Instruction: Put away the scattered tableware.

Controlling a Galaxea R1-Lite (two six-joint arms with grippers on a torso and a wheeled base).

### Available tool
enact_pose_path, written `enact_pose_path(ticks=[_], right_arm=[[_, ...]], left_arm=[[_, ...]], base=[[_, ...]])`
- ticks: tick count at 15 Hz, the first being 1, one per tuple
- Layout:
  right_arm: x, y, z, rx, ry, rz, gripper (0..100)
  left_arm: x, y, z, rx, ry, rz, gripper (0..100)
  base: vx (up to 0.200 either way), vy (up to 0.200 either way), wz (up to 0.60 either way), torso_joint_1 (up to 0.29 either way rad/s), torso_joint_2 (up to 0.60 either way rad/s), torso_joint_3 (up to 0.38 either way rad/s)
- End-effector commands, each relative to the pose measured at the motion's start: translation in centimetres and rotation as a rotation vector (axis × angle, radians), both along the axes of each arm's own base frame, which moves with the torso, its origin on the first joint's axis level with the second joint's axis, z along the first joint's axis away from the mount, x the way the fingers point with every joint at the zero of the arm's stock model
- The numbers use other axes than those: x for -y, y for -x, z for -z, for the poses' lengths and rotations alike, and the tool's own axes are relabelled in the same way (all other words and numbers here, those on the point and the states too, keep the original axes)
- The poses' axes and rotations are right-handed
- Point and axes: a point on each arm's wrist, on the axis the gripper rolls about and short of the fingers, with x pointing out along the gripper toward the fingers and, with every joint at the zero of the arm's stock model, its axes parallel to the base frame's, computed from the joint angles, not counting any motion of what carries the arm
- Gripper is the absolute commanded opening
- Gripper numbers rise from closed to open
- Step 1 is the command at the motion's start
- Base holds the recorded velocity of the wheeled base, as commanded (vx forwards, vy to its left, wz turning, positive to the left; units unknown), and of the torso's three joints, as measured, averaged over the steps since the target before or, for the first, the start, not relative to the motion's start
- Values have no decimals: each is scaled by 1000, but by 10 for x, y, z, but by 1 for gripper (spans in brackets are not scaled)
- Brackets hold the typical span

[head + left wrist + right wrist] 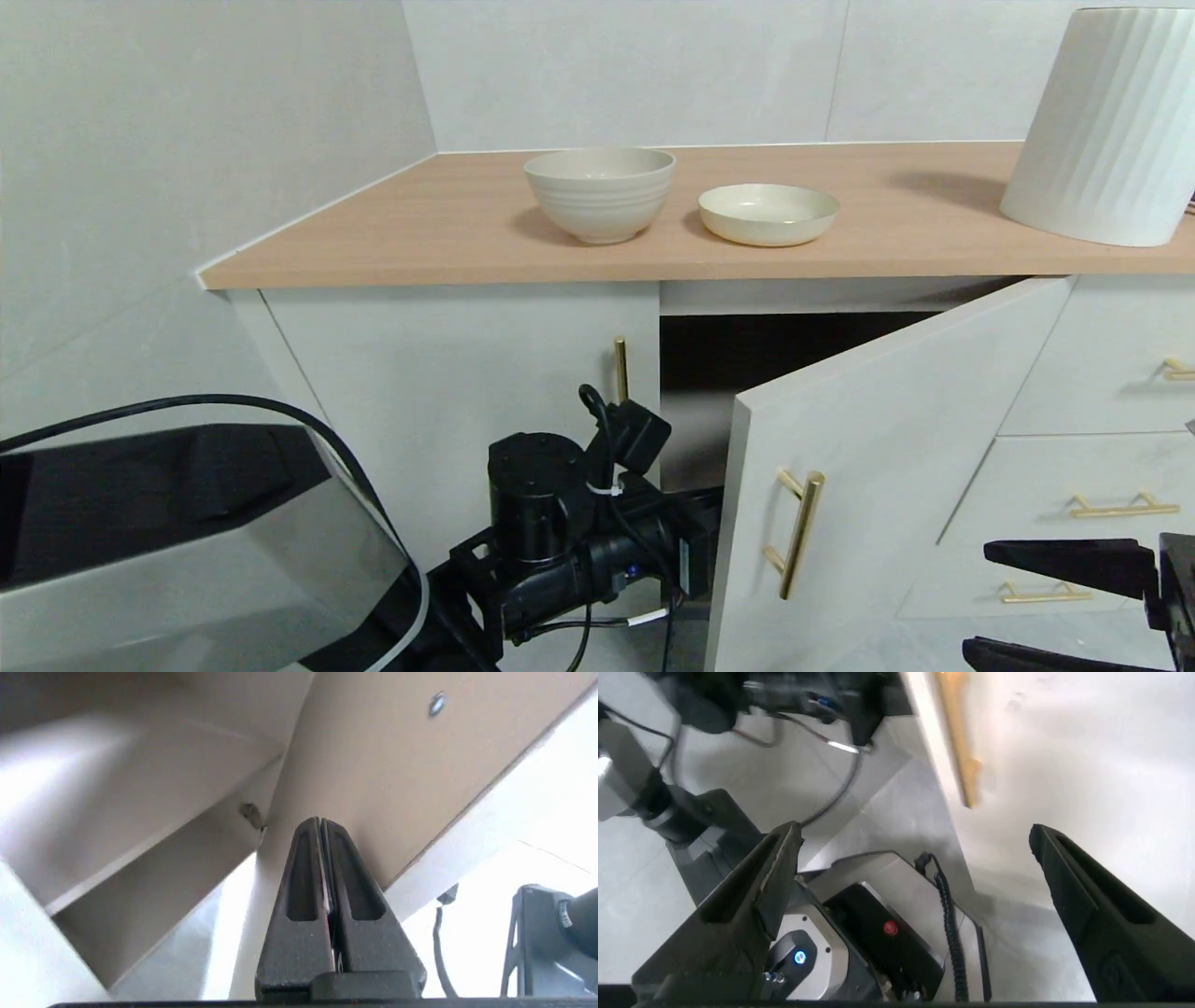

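Note:
A cream ribbed bowl (599,191) and a shallow cream dish (767,213) stand side by side on the wooden countertop (392,229). Below them the cabinet door (887,439) with a gold handle (796,532) stands open. My left arm (579,532) stretches low into the gap behind that door. Its gripper (320,835) is shut with nothing in it, its tips against the door's inner face (420,775). My right gripper (976,597) hangs open and empty at the lower right, in front of the door's outer side, near the handle (957,737).
A tall white ribbed shade (1111,121) stands on the counter's right end. Drawers with gold handles (1120,507) lie right of the open door. Tiled walls close off the left and the back. A shelf (140,868) shows inside the cabinet.

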Motion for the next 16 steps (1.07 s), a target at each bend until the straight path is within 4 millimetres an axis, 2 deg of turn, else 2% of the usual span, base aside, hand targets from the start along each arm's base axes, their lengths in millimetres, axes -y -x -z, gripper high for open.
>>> enact_pose_path(ticks=[1, 4, 7, 8, 11, 16], right_arm=[[1, 2, -1, 10, -5, -2, 100], [3, 5, -2, 19, -12, -5, 100], [3, 6, -1, 8, -5, -8, 100], [3, 6, -1, 8, -5, -8, 100], [3, 6, -1, 8, -4, -9, 100], [4, 7, -2, 17, -8, -9, 100]], left_arm=[[6, -4, -2, 8, 9, 2, 0], [15, -11, -17, 5, 4, 2, 0], [18, -7, -34, 0, 0, 14, 0], [18, -6, -37, -3, -3, 19, 0], [21, -6, -42, -2, -1, 22, 0], [33, -10, -46, 2, 4, 34, 0]], base=[[0, 0, 0, 0, 0, 0], [0, 0, 0, 0, 0, 0], [0, 0, 0, 0, 0, 0], [0, 0, 0, 0, 0, 0], [-200, 0, 0, 6, 6, 7], [0, 0, 0, 0, 0, 0]])
